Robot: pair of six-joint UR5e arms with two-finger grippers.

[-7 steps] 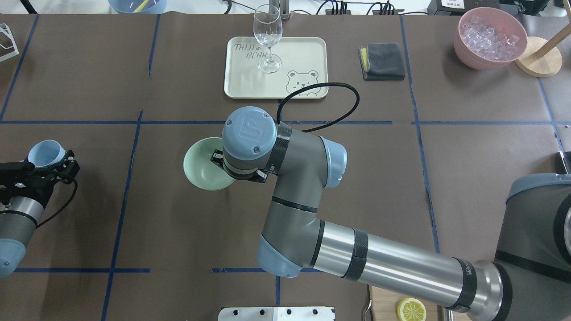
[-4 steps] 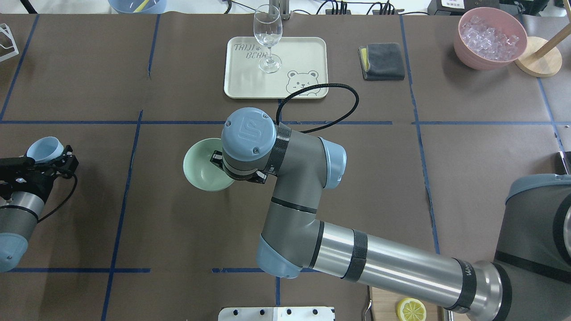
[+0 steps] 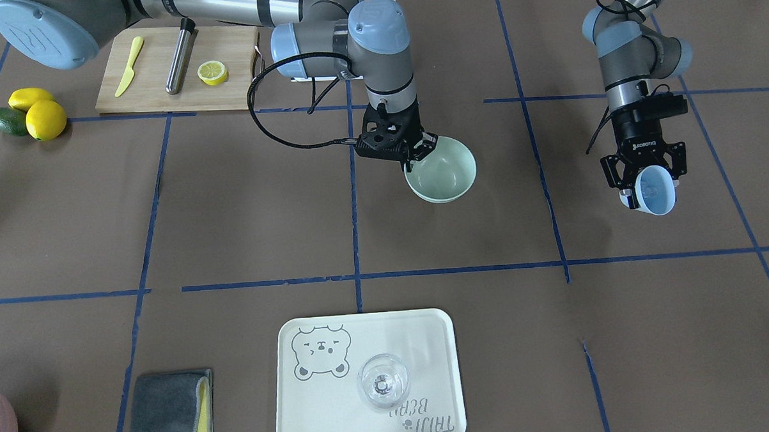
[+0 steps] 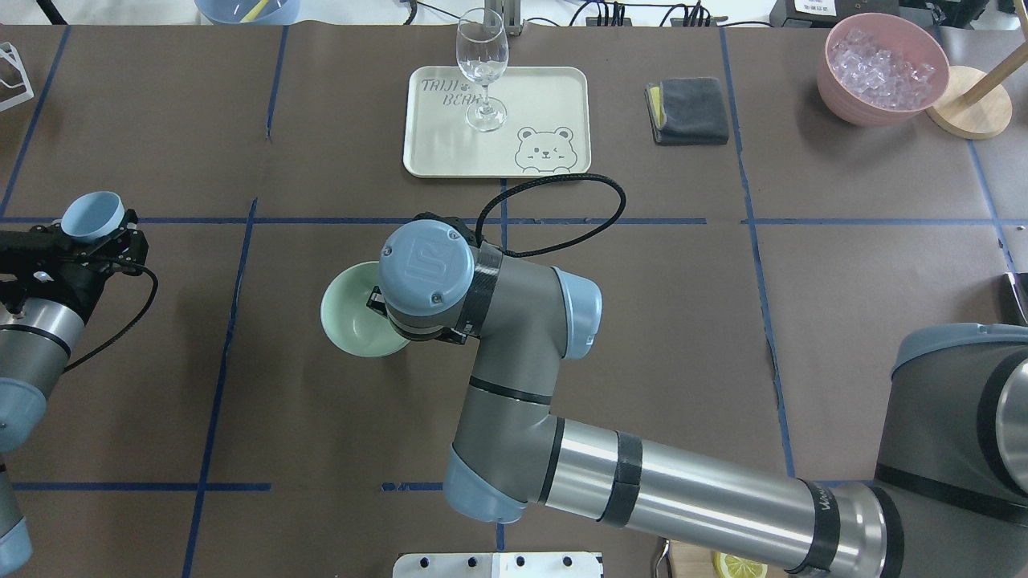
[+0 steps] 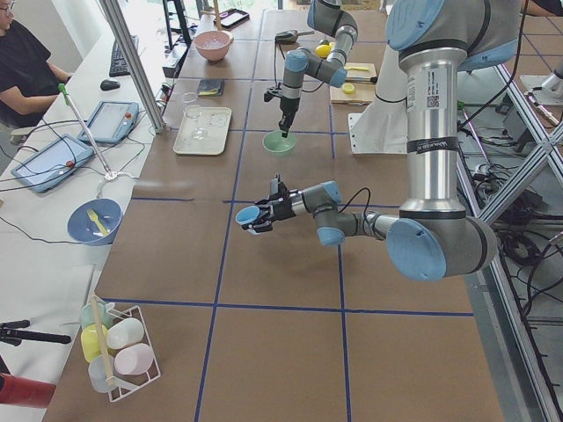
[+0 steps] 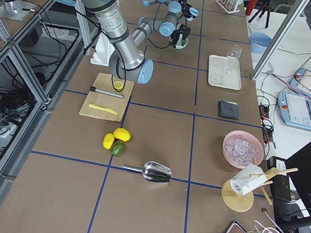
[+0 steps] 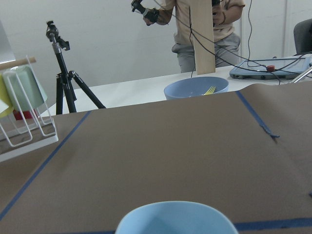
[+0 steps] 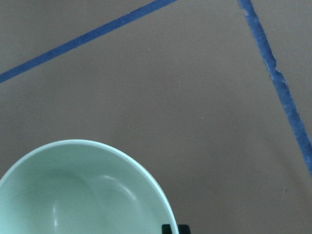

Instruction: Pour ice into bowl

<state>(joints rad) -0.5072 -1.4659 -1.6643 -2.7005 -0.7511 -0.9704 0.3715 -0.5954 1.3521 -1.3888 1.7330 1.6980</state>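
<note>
The pale mint-green bowl is near the table's middle and looks empty; it also shows in the front view and the right wrist view. My right gripper is shut on its rim; in the overhead view my wrist hides the grip. Whether the bowl touches the table I cannot tell. My left gripper is shut on a light blue cup, tilted above the table's left side. I see no ice in the cup. Clear ice cubes fill a pink container at the far right.
A cream tray with a wine glass stands behind the bowl. A grey cloth lies to its right. A cutting board with knife, muddler and lemon half, whole lemons and a metal scoop are on my right side.
My right arm has shifted the bowl a little left and toward me. My left gripper has carried the blue cup farther from me, up to the blue tape line.
</note>
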